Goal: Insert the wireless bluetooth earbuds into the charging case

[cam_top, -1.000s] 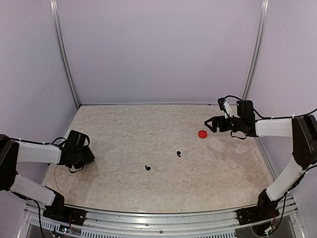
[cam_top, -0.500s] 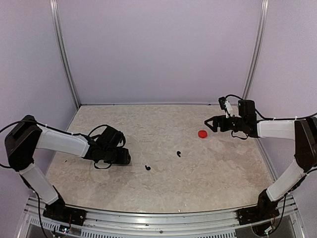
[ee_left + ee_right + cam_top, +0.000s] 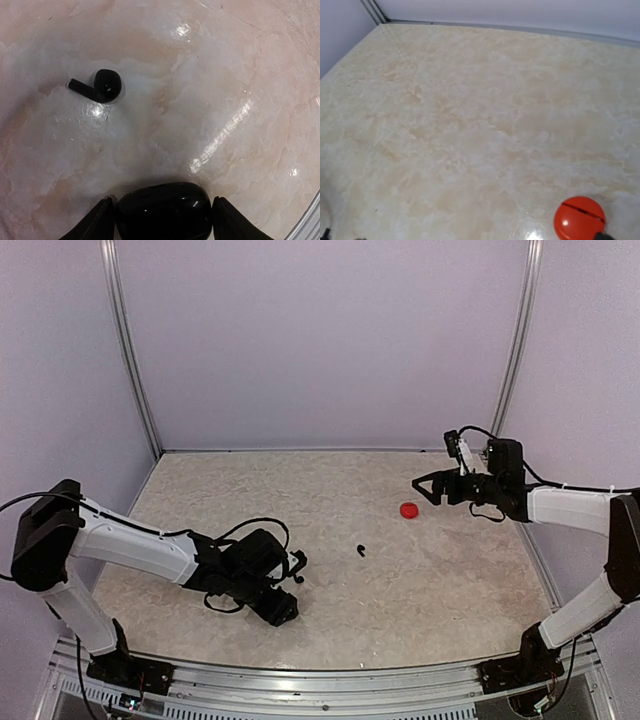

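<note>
Because the left gripper is clamped on a glossy black rounded body that is most likely the black charging case, its fingers have no free way to take up a bud, and that is the first source of trouble. One black earbud lies flat on the table just ahead of the held case, its stem pointing left in the wrist view. A second black earbud lies apart from it, nearer the middle of the table between the two arms. If the left arm drops or slides forward, the case or a fingertip could nudge the near bud and send it skating over the smooth, shiny top, since it is rounded and far smaller than a finger. Whether the held case's lid is open cannot be told; if it is shut, nothing can go in. The right gripper, jaws well apart and holding nothing, hovers near the round red case, which shows a seam and looks shut, well apart from both black buds. Its broad fingers could pinch a bud off-centre and flick it away. No red buds are visible.
</note>
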Robot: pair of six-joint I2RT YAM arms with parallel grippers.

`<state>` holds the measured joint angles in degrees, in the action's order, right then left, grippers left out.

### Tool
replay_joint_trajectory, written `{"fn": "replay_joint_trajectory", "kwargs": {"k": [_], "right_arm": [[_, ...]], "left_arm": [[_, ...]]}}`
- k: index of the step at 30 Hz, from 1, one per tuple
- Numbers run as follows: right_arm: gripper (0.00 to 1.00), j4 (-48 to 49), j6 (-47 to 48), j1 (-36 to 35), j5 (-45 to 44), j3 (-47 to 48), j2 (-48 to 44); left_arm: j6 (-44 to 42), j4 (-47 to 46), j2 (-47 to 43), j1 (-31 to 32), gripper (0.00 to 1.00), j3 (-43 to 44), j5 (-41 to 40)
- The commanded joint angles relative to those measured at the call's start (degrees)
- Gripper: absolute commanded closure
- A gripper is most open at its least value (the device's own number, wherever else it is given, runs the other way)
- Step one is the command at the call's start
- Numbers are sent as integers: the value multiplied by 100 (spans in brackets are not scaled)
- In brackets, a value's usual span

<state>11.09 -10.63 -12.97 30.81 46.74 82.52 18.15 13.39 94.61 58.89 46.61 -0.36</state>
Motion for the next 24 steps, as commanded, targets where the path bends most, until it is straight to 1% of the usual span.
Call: {"fn": "replay_joint_trajectory", "kwargs": {"k": [1,5,6,10,12,16,19,21,24], "right_arm": [[2,-21,-60,-65,96,-25,-237],[2,-99,-36,-91,109,-42,-340],[2,-125,-23,-99,110,-42,-364],[3,-212,-18,-111,121,-53,-478],[4,-217,-59,-118,179,-89,-548],[6,-213,-176,-148,344,-216,-677],[7,-221,-292,-214,622,-321,-738],[8,-233,-369,-299,795,-384,-765],[8,-224,-517,-486,1101,-576,-830]], "left_arm": [[-491,709,176,107,31,-36,144],[-633,707,283,236,25,77,55],[-659,729,354,256,25,125,-105],[-687,813,560,362,27,251,-278],[-702,835,614,423,30,287,-420],[-855,842,554,514,42,336,-654],[-1137,773,410,588,53,360,-729],[-1355,666,232,702,56,367,-873],[-1739,414,-165,998,58,366,-1119]]}}
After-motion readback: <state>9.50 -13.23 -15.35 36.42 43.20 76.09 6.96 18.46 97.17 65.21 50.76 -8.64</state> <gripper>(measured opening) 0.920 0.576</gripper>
